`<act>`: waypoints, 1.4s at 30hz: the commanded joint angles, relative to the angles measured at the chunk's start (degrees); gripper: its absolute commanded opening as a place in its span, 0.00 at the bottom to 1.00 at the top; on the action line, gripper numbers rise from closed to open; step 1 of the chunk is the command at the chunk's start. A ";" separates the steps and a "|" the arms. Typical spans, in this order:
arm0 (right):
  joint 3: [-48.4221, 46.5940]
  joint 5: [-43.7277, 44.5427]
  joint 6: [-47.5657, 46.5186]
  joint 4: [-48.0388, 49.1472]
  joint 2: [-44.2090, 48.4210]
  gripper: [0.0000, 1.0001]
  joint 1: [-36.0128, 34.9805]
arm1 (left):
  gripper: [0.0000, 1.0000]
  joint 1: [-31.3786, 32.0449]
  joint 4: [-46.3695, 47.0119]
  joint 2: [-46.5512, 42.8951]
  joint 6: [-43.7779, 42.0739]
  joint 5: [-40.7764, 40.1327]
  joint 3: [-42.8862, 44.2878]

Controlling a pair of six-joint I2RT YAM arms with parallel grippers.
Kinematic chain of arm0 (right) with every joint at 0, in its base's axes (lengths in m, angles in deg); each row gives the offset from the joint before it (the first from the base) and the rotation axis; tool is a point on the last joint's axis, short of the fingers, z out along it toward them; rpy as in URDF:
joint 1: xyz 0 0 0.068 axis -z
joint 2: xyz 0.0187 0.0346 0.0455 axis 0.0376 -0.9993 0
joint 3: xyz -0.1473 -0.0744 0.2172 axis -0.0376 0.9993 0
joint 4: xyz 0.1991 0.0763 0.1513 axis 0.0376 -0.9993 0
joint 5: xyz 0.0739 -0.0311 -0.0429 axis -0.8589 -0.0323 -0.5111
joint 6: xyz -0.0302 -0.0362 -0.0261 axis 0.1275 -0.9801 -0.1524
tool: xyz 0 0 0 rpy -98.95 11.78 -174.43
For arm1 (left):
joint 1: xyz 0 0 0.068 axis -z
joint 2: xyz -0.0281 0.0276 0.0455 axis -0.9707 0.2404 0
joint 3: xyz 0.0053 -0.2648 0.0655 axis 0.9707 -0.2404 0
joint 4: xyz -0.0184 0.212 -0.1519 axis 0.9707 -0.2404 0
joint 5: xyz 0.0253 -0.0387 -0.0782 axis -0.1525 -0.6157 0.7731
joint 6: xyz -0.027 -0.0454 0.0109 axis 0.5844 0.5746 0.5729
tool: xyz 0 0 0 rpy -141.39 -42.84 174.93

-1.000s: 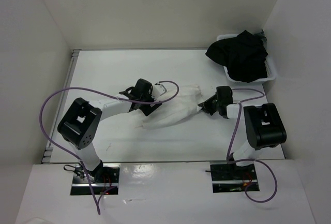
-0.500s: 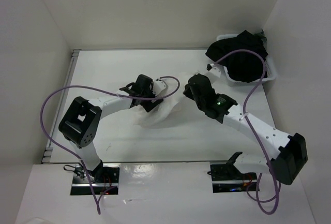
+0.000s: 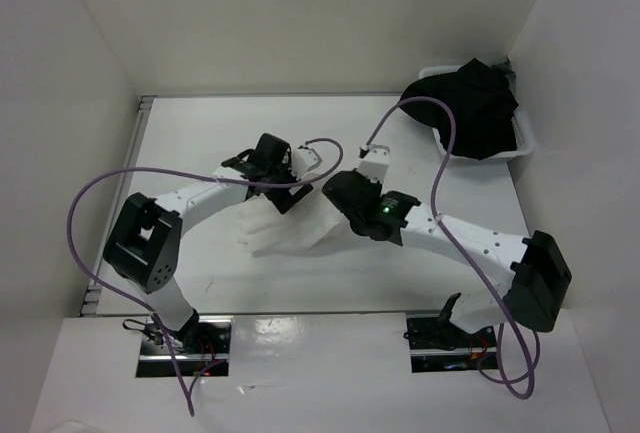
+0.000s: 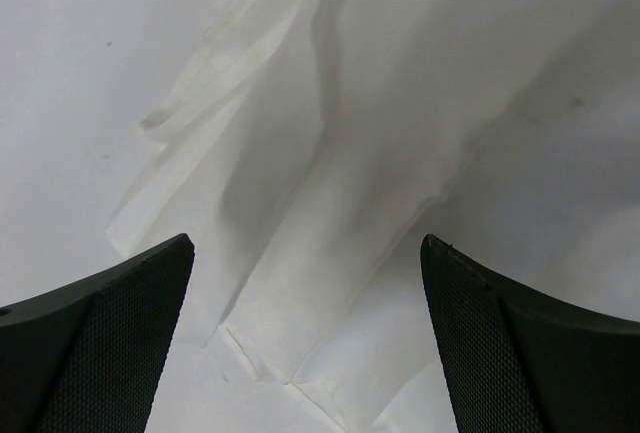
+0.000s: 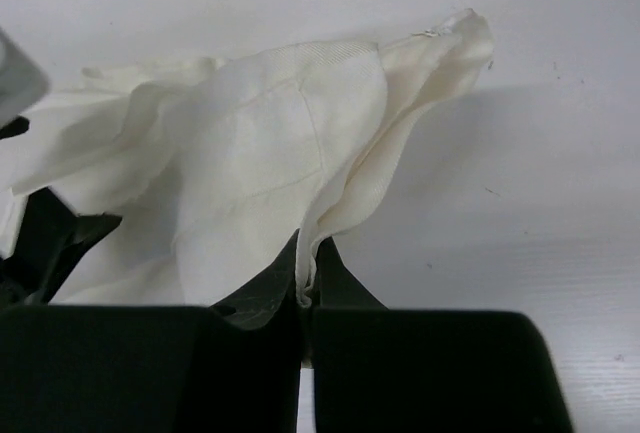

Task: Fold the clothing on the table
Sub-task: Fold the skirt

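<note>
The clothing (image 3: 288, 230) lies bunched in the middle of the table (image 3: 190, 128), between the two arms and well apart from the black garment (image 3: 468, 113) heaped in the bin (image 3: 527, 143) at the far right corner. The right tool (image 3: 332, 193) has its fingers pressed together on a thin fold at the cloth's right edge. Its wrist view shows the fabric rising out of the pinched tips (image 5: 305, 275) and fanning away in soft ridges toward a puckered corner. That grip probably lets the arm carry this edge over the rest of the garment to make a fold, since a pinch on one layer edge gives control of the whole flap. The left tool (image 3: 278, 181) hangs over the far left part of the cloth with its fingers spread wide and holding nothing. In its wrist view the two dark pads (image 4: 110, 353) frame a wrinkled stretch of white fabric with a hem near the bottom. It seems placed to come down on the cloth, either to anchor it against the pull from the right or to take a second edge. The risk is that the loose pile slides along the table rather than folding, because nothing pins it down yet.
</note>
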 commanded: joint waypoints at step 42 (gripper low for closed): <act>-4.20 8.95 -23.77 1.31 4.32 0.00 1.32 | 1.00 -9.21 -6.51 0.43 7.40 19.02 0.25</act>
